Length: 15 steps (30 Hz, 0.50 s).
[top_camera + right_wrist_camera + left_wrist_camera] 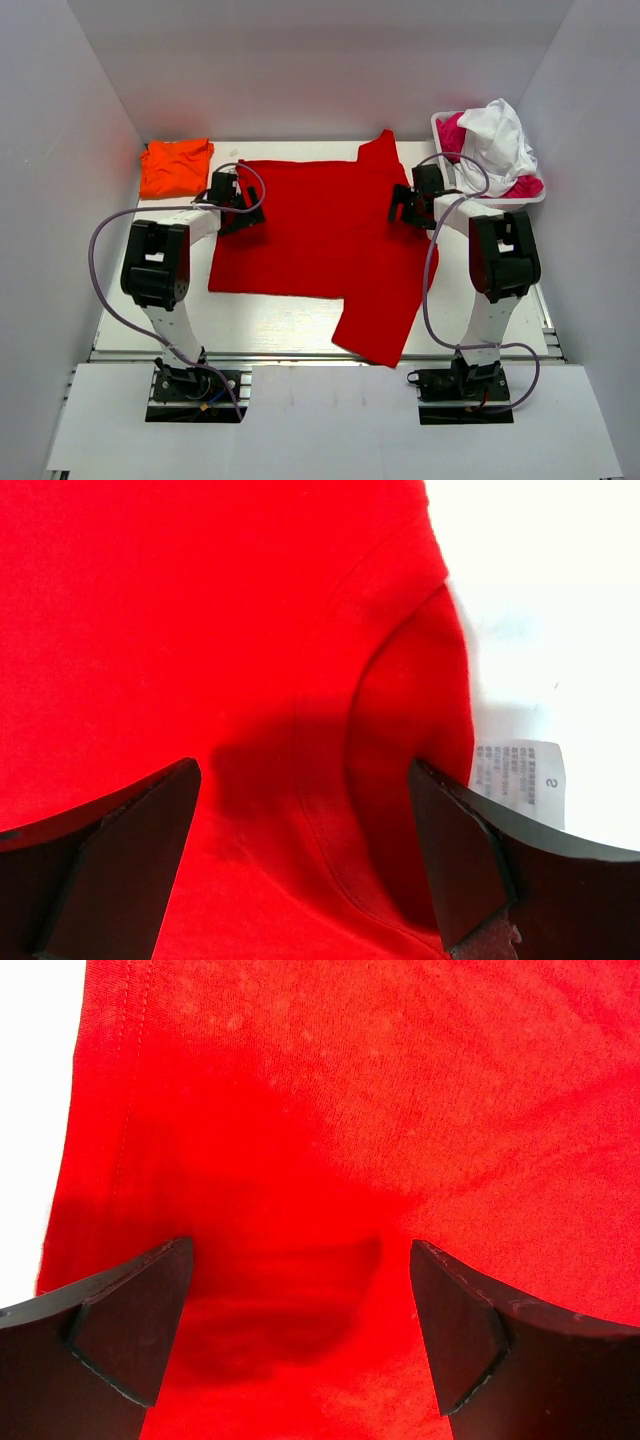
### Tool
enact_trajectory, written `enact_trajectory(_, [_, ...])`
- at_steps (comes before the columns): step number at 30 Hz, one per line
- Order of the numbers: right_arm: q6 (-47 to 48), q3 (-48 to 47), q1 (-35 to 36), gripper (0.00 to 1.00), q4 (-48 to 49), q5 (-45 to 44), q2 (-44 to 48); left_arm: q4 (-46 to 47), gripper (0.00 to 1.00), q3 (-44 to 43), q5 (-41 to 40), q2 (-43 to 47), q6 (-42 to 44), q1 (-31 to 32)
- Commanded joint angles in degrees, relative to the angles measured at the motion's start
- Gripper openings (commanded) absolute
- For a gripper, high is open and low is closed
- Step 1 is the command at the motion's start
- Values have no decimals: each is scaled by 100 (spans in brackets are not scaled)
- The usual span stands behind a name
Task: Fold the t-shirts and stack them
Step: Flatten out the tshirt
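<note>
A bright red, short-sleeved cotton t-shirt (320, 235) lies spread flat at the middle of the white worktop (280, 320), turned sideways. Its neck points to 3 o'clock, its hem to 9 o'clock, and its sleeves to 12 and 6. A folded orange t-shirt (176, 167) sits at 10 o'clock, just beside the red one's corner. A white plastic basket (437, 122) of white and pink laundry stands at 2 o'clock.

The left tool (236, 205) hangs wide open over the stitched hem (130, 1060), holding nothing. The right tool (412, 205) is also spread wide and empty, above the ribbed collar (325, 810), with the white size label (520, 780) beside it.

The cloth looks light, thin and limp. It should sag and drag rather than hold a shape, and a pinch may catch only the top layer. The firmer places to take hold are probably the doubled hem and the collar band, each close to an edge. Lifting both ends together should keep the fold square.
</note>
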<state>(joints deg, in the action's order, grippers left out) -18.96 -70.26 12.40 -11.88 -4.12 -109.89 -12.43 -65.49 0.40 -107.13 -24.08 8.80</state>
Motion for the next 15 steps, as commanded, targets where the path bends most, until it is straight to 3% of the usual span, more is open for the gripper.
enact_trajectory(1, [-46,-93,-142,90,-174,-27,-305,-436,100,230,-23,131,-202,-27])
enact_trajectory(8, [533,-295,-116,90,-166,314,-104,-533,100,-86,-84,78,-203,-27])
enact_trajectory(15, [1499,-69,43,90,-96,799,782,-1165,100,-674,-504,780,-10,-27])
